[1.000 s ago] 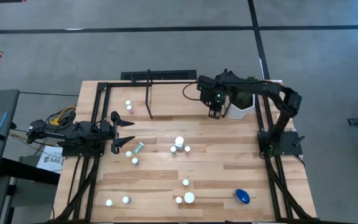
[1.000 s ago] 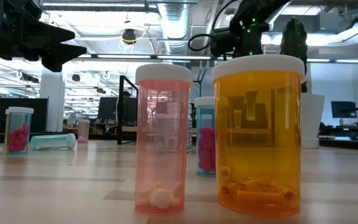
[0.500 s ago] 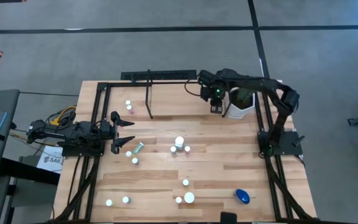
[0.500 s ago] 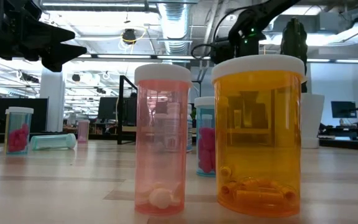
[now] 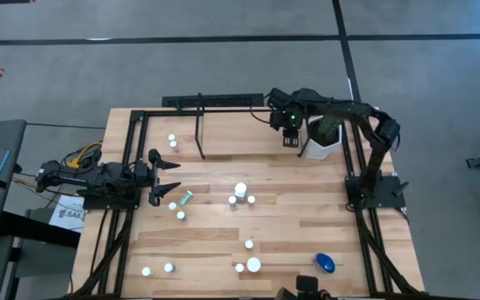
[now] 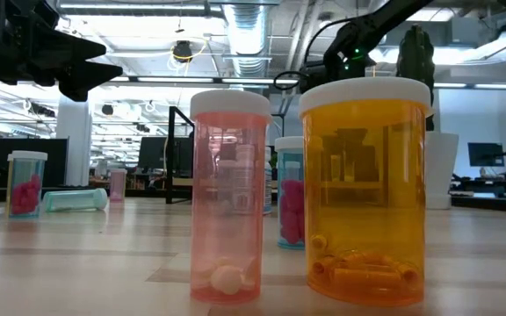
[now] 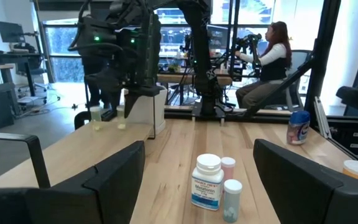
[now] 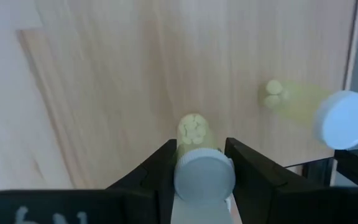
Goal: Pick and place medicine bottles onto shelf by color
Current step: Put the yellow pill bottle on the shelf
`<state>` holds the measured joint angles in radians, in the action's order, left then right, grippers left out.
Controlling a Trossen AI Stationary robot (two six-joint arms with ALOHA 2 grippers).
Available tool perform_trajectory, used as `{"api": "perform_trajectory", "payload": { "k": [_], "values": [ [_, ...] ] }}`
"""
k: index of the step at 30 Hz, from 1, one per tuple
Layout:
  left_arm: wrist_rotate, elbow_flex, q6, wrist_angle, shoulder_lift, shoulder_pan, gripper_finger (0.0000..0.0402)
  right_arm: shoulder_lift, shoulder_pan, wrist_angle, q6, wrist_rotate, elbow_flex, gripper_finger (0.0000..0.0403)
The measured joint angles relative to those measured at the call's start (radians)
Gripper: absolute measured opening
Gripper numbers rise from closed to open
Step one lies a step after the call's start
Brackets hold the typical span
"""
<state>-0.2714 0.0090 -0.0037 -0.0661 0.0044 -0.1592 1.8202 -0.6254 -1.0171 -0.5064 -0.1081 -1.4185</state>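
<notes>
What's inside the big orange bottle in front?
The orange bottle holds several small orange capsules lying at its bottom; the rest looks empty. Its white cap hides the very top.

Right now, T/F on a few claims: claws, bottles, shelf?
1. The right claw has a pale yellow-green, white-capped bottle between its fingers. True.
2. The left claw holds a bottle. False: it is open and empty at the table's left side.
3. A second pale green bottle stands near the gripped one. True.
4. The blue bottle sits on the shelf. False: it lies near the table's front edge.
</notes>
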Motion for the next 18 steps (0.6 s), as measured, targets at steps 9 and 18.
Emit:
{"api": "perform_trajectory", "payload": {
  "k": [9,18],
  "values": [
    [0.0,0.0,0.0,0.0,0.0,0.0,0.0288,0.0,0.001,0.022,0.0,-0.008,0.0,0.0189],
    [0.0,0.0,0.0,0.0,0.0,0.0,0.0288,-0.002,0.005,0.03,0.001,-0.023,0.0,0.0263]
  ]
}}
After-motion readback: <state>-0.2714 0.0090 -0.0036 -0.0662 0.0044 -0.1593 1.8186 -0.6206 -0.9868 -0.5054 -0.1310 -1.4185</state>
